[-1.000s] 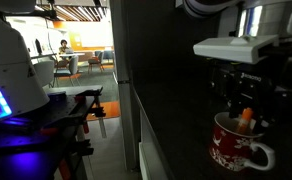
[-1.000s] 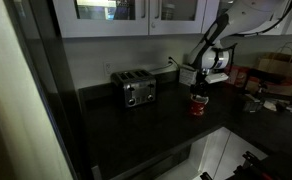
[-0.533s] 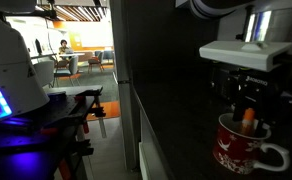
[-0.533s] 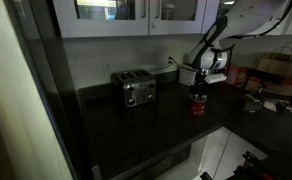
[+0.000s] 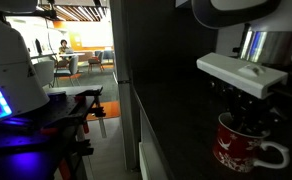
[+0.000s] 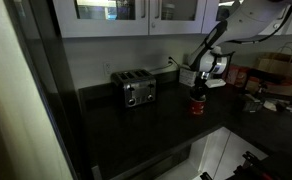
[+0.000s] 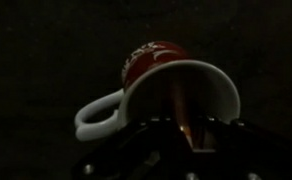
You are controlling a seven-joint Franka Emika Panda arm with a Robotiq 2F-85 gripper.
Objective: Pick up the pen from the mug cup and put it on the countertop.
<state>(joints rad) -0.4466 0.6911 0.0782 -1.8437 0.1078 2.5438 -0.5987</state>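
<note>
Toaster [image 6: 138, 92] near mug cup [image 6: 197, 103] on countertop [image 6: 126, 135]

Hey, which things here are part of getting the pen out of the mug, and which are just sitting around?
Part of the job: pen, red mug, dark countertop, gripper reaching into the mug.
Just lying about: toaster, brown paper bag, wall cabinets.
</note>
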